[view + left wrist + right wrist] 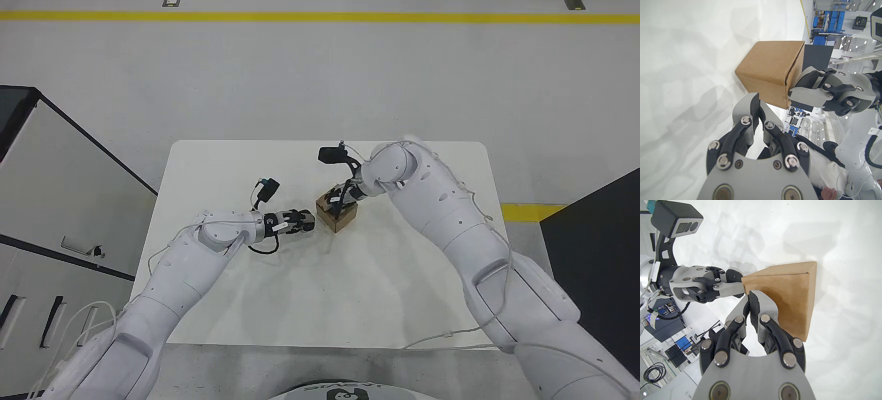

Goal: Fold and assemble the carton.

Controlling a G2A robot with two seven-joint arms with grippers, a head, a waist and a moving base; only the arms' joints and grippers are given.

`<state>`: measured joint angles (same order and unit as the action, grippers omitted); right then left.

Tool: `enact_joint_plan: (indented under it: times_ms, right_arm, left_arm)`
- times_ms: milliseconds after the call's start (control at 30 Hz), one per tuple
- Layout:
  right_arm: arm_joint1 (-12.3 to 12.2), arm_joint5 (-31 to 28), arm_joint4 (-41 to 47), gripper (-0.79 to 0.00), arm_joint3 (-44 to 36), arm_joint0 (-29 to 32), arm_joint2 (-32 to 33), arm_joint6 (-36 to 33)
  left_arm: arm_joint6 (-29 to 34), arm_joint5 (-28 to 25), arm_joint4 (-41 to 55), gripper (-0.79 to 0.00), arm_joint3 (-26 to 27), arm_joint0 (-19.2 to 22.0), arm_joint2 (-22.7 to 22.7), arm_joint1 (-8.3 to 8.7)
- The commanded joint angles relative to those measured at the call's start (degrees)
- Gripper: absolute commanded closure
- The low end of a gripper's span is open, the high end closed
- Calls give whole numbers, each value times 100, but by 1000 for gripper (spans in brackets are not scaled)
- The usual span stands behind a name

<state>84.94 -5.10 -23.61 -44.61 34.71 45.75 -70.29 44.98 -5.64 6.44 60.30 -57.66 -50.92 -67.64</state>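
Our left gripper point(306, 221) is clenched on nothing and touches the carton point(337, 214) in the middle of the worktop point(400, 300). Our right gripper point(345, 196), clenched too, touches the other side. We should push softly from both sides so the carton does not slide.

Nothing here that I can read. The carton point(338, 216) shows plain brown cardboard on every face turned to the cameras, with no lettering and no label. A small white tag point(656, 269) hangs at the left arm's wrist, but it is too small to tell whether it bears print. The yellow line point(320, 16) across the floor point(320, 80) is a bare stripe, a marking with no words on it.
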Motion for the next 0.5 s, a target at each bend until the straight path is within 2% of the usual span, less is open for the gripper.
enact_joint_plan:
  times_ms: [0,100,133,300,467]
  right_arm:
    - [-24,-22,43,-465,-54,18,52,-22]
    - [-89,-47,109,-739,-210,74,182,-63]
    - [-106,-56,133,-767,-255,92,219,-76]
    - [-316,-145,370,-785,-713,318,697,-259]
    - [-654,-385,894,-785,-1405,866,1607,-637]
  left_arm:
    - [0,0,0,0,0,0,0,0]
    - [0,0,0,0,0,0,0,0]
    - [0,0,0,0,0,0,0,0]
    - [0,0,0,0,0,0,0,0]
    - [0,0,0,0,0,0,0,0]
